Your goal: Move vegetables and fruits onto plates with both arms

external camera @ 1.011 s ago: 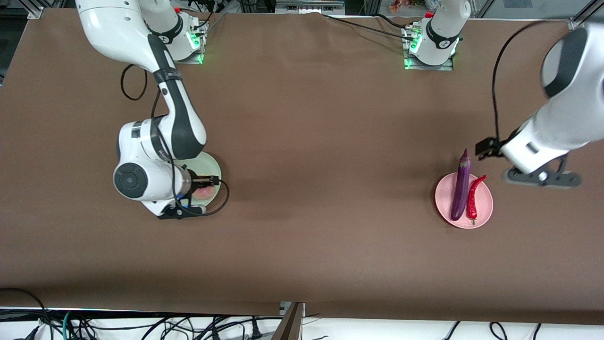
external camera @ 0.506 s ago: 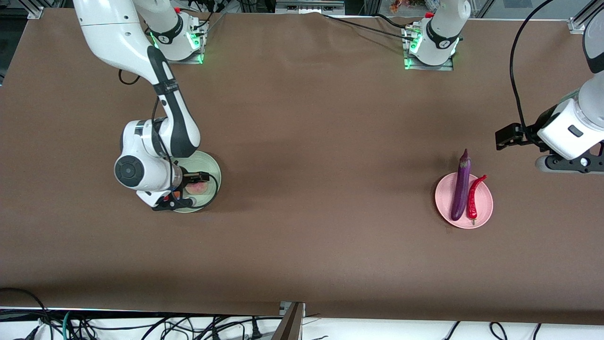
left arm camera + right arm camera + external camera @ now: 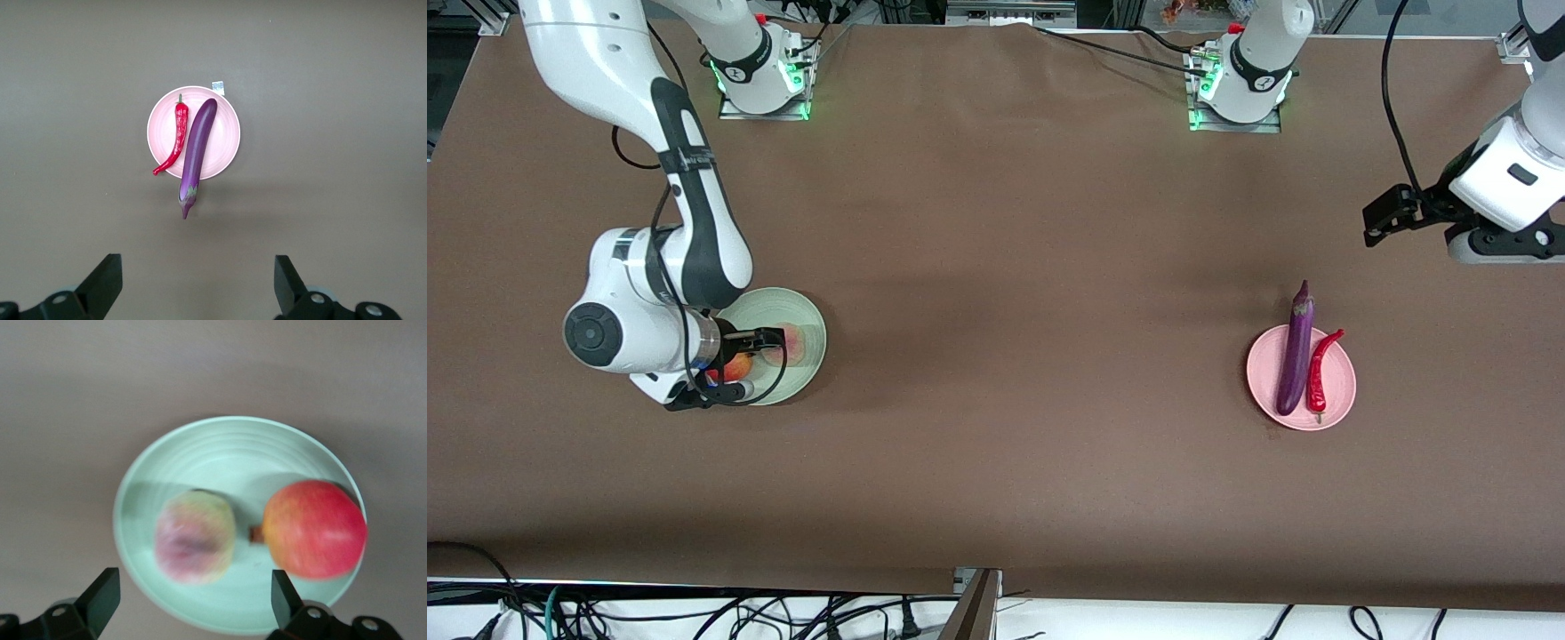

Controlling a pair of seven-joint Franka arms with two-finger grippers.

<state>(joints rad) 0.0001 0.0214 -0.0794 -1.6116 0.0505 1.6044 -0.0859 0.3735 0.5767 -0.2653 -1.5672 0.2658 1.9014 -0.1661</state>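
Note:
The pale green plate (image 3: 769,307) holds the red-yellow fruit (image 3: 738,364) and the tan, pink-blushed fruit (image 3: 793,342), side by side and apart. My right gripper (image 3: 707,394) is open and empty, up over the plate's rim at the right arm's end. In the right wrist view the plate (image 3: 233,467), the red-yellow fruit (image 3: 313,530) and the tan fruit (image 3: 195,537) lie past the open right gripper (image 3: 190,607). The pink plate (image 3: 1263,364) holds the purple eggplant (image 3: 1294,356) and the red chili (image 3: 1318,369). My left gripper (image 3: 1507,244) is open and empty, high over bare table.
In the left wrist view the pink plate (image 3: 227,143), eggplant (image 3: 199,143) and chili (image 3: 179,130) lie far below the open left gripper (image 3: 197,287). A small white tag (image 3: 218,85) lies by that plate. Both arm bases stand along the table's back edge.
My right arm has shifted a little over the green plate toward its end of the table, still partly covering both fruits. My left arm has risen and moved away from the pink plate toward the bases.

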